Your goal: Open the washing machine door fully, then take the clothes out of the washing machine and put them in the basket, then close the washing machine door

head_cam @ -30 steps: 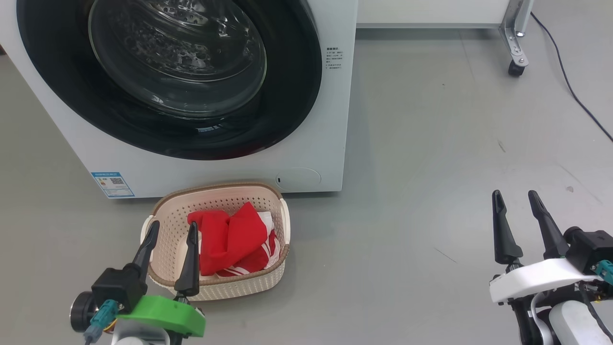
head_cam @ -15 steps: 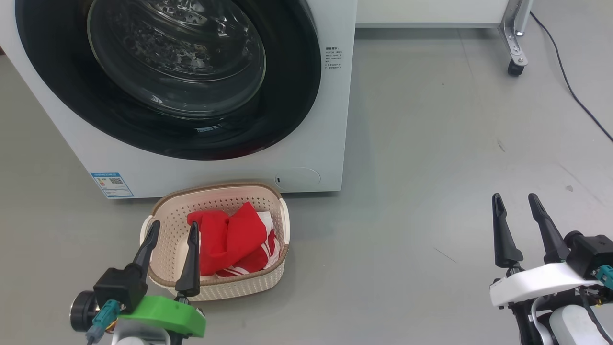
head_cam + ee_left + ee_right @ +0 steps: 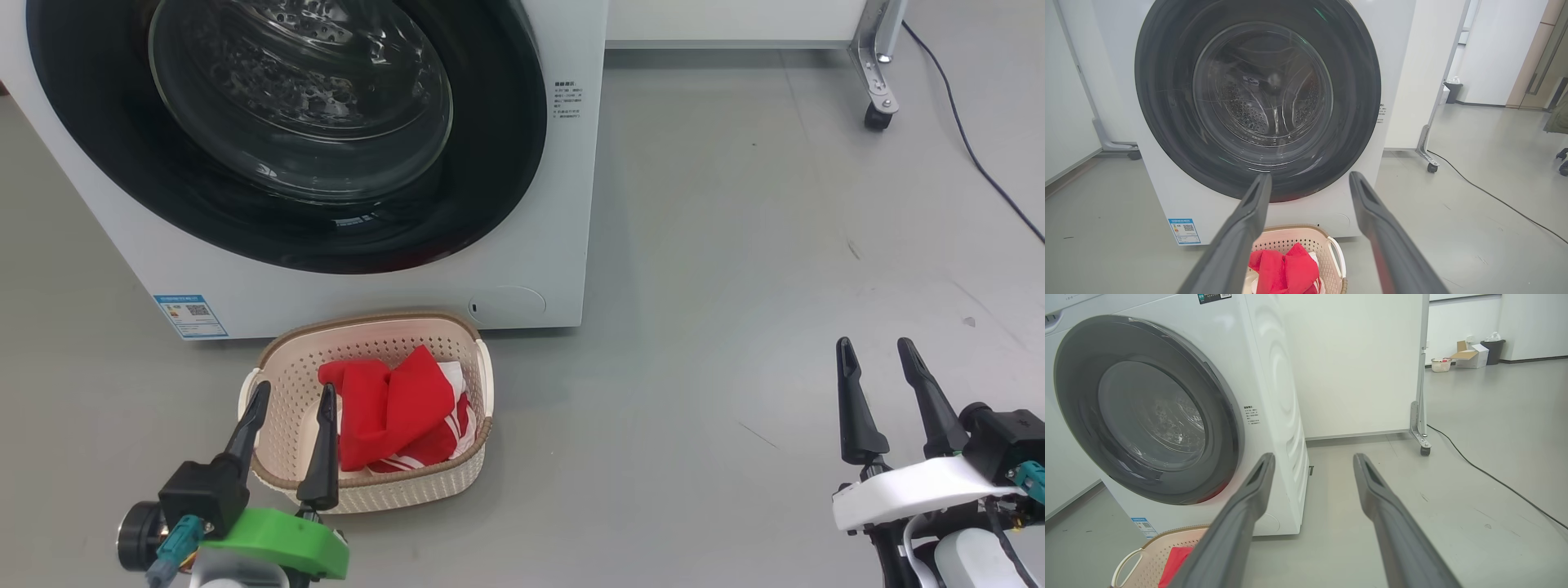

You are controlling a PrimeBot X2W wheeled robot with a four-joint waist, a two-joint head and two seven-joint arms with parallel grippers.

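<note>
The washing machine (image 3: 563, 204) is a white front-loader, and its round black washing machine door (image 3: 286, 131) lies shut flat against the front, also seen in the left wrist view (image 3: 1257, 102). Through the glass the steel drum looks bare. The cream basket (image 3: 367, 320) stands on the floor just before the machine, with the red clothes (image 3: 396, 416) inside it. My left gripper (image 3: 295, 387) is open and holds nothing, its fingers over the basket's near left corner. Far to the right, my right gripper (image 3: 873, 343) hangs open above bare floor, also empty.
A white panel on a metal leg with a caster (image 3: 878, 114) stands behind the machine to the right. A black cable (image 3: 971, 147) runs across the grey floor there. A blue label sticker (image 3: 190, 314) marks the machine's lower left corner.
Only my right gripper has drawn back slightly toward the bottom of the head view, still open. The door, basket and clothes have not moved.
</note>
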